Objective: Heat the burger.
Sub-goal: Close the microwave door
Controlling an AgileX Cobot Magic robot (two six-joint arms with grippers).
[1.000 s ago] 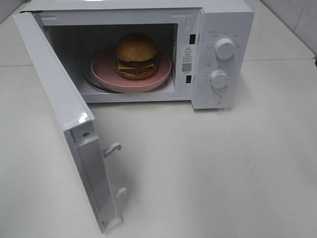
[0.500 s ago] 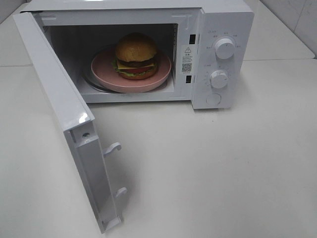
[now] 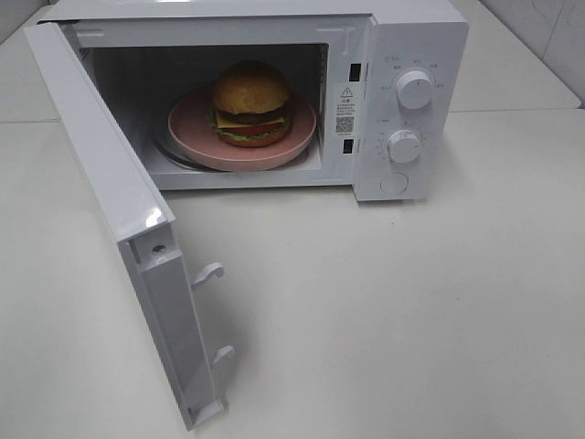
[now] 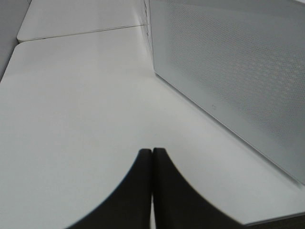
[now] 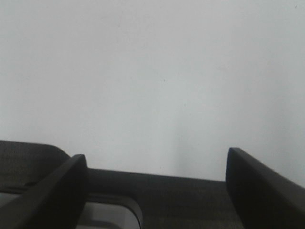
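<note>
1. Where the microwave (image 3: 430, 46) stands open, the burger (image 3: 251, 102) sits upright on a pink plate (image 3: 192, 128) inside, dome up, no long axis.
2. Left gripper (image 4: 152, 157) pressed together, right gripper (image 5: 156, 160) spread, empty; both over the table (image 3: 411, 302), apart from the burger.

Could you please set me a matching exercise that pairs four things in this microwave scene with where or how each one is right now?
Things:
1. small burger with golden-brown bun
2. round pink plate
3. white microwave door
4. lower white round dial

Places or states:
A. swung wide open
B. on the white control panel
C. sitting on a dish
D. lying flat, carrying the food

Pairs: 1-C, 2-D, 3-A, 4-B
</note>
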